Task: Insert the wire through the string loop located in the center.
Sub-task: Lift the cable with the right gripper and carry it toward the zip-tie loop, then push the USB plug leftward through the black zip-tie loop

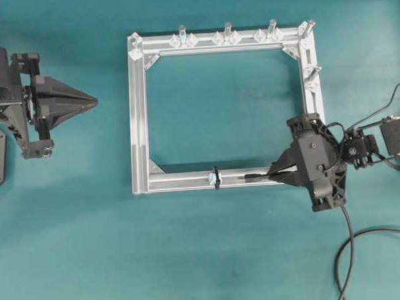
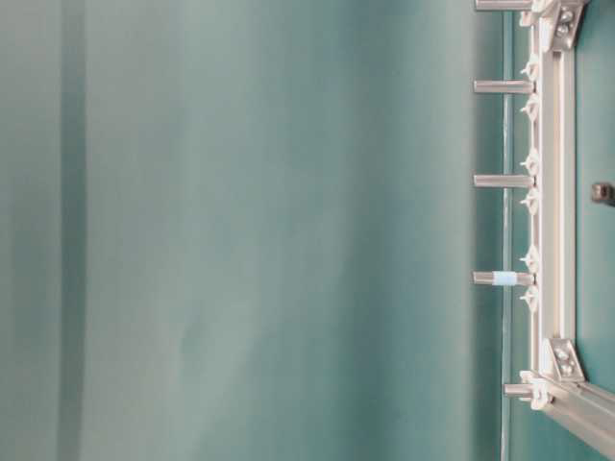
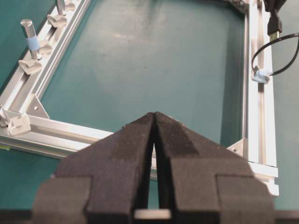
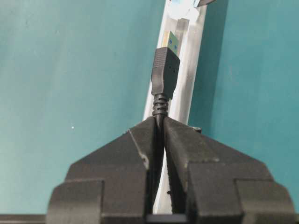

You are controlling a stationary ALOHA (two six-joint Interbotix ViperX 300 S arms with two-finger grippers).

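1. A teal table carries everything; a rectangular silver aluminium frame lies flat on it, nearer the far edge than the near one.
2. The frame's far bar holds three upright silver pegs, with more pegs on its right bar; in the left wrist view one peg wears a pale blue band.
3. The right arm reaches in from the table's right edge, its wrist laid low and pointing left along the frame's near bar. The right gripper is clamped on the wire just behind the ribbed collar of its plug, which points along the bar toward the loop with its metallic, blue-lined tip leading.
4. A loose dark cable trails from that arm toward the table's near right corner.
5. The left gripper hangs over bare table near the left edge, well apart from the frame, pointing right; its fingers are pressed together on nothing.
6. The string loop sits around the near bar, about mid-length, beside a bluish-white fitting. The plug tip is near it, not through it.
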